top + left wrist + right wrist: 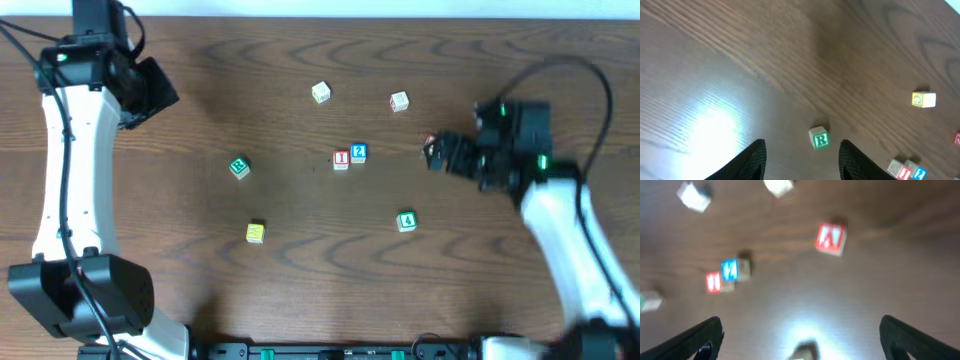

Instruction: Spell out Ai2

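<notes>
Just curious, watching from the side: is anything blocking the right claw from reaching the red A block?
Nothing visible does. Only bare table lies between the open right gripper and the red A block ahead of it.

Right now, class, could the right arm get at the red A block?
Probably yes: the right gripper is open, and the red A block lies just ahead of it, alone, with only bare table between.

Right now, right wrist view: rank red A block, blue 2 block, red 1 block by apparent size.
1. red A block, largest, likely because it sits nearer the camera.
2. blue 2 block and red 1 block: about alike; the frame is too blurred to rank them.
</notes>
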